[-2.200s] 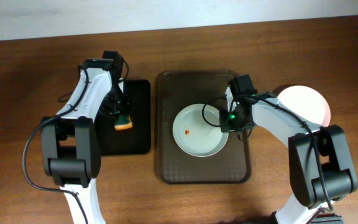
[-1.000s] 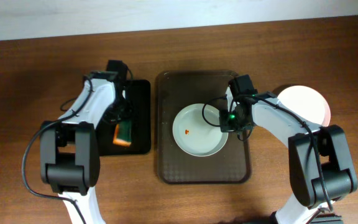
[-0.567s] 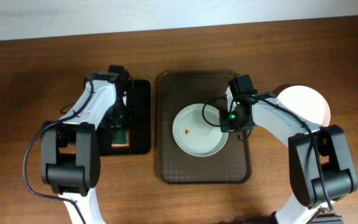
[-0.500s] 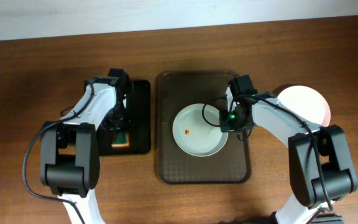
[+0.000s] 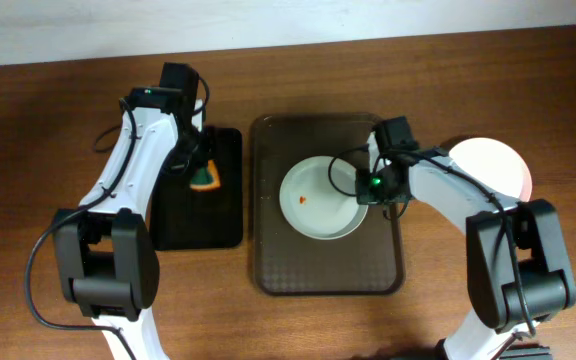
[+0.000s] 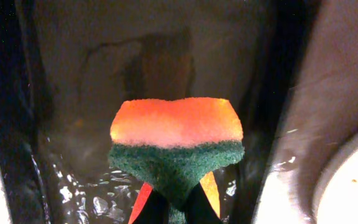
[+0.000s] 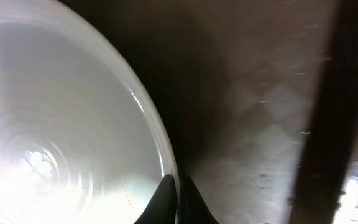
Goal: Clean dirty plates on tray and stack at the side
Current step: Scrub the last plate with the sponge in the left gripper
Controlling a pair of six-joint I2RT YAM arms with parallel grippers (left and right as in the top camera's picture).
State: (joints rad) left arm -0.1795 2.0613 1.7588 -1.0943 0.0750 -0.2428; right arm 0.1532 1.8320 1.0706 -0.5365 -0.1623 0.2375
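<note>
A brown wooden desk (image 5: 48,120) is seen from above. On its middle the dark brown tray (image 5: 328,275) is placed, and a smaller black glossy tray (image 5: 203,225) lies just beside it, on its left. 1 white plate (image 5: 318,205) is located on the brown tray, in its upper half, and a small orange smear (image 5: 301,199) is seen left of the plate's centre. A 2nd white plate (image 5: 493,165) is placed on the desk to the right of the brown tray and is partly covered by the right arm. It cannot be told if more plates are under it. An orange and green sponge (image 5: 205,178) is held above the upper part of the black tray, with the green layer toward the wrist camera. The sponge is grasped by the left jaws, which are clenched on its green side. The right rim of the plate on the tray is gripped between the right jaws, which are closed on it.
</note>
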